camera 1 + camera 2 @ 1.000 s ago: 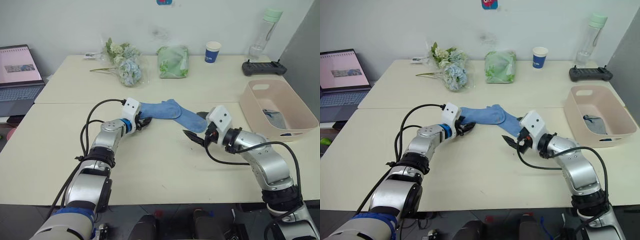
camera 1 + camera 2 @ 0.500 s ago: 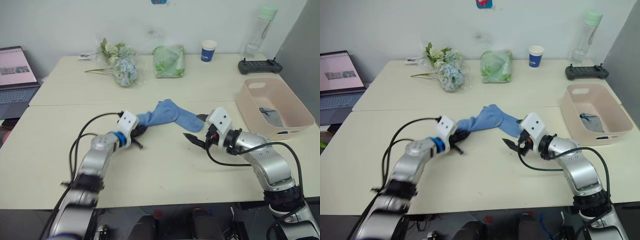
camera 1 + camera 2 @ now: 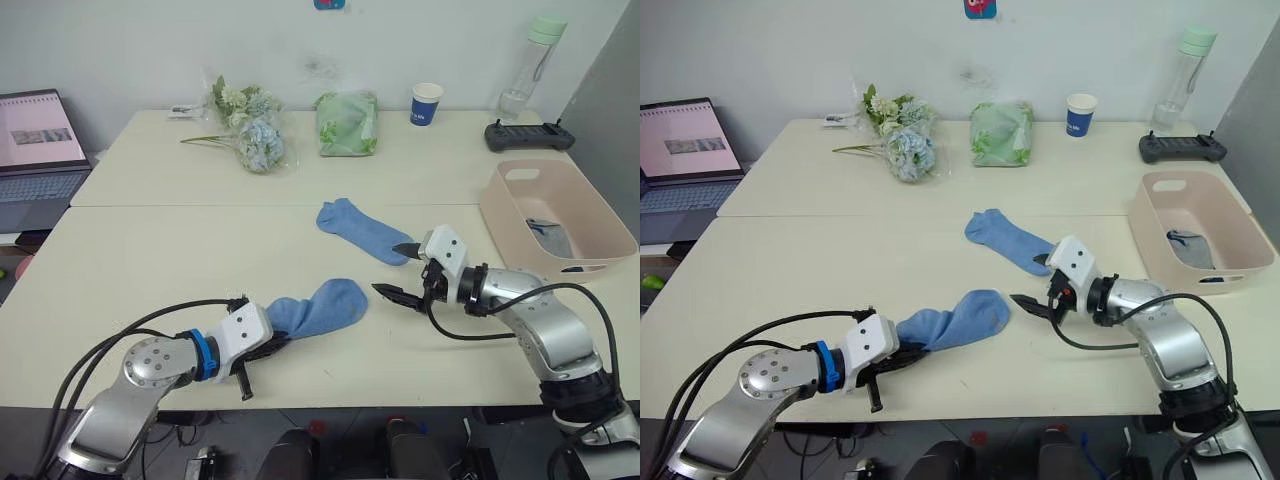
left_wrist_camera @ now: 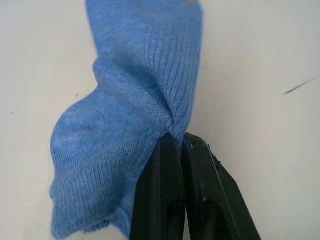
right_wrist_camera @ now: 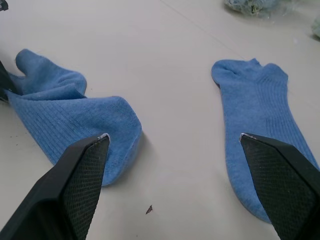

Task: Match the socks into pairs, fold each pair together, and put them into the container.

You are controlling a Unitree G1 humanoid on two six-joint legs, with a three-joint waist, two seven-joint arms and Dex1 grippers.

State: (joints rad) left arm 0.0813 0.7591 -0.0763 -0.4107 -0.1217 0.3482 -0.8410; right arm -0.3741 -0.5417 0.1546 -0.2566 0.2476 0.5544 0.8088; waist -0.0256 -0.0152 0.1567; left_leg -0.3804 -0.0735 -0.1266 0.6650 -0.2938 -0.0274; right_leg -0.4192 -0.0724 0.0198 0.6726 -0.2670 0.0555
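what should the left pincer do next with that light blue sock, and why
Probably let go of it where it is, so it can be straightened. The left pincer is shut on one light blue sock, which lies apart from its mate, and the right pincer waits open between them.

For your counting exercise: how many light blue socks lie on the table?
2. One sock near the front edge, pinched by the left gripper; the other sock flat mid-table, by the open right gripper.

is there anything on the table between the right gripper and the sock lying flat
Nothing visible. The right gripper is open and sits right by the toe end of the flat sock, with the other sock also close by. The other sock lies nearer the front edge, pinched in the left gripper.
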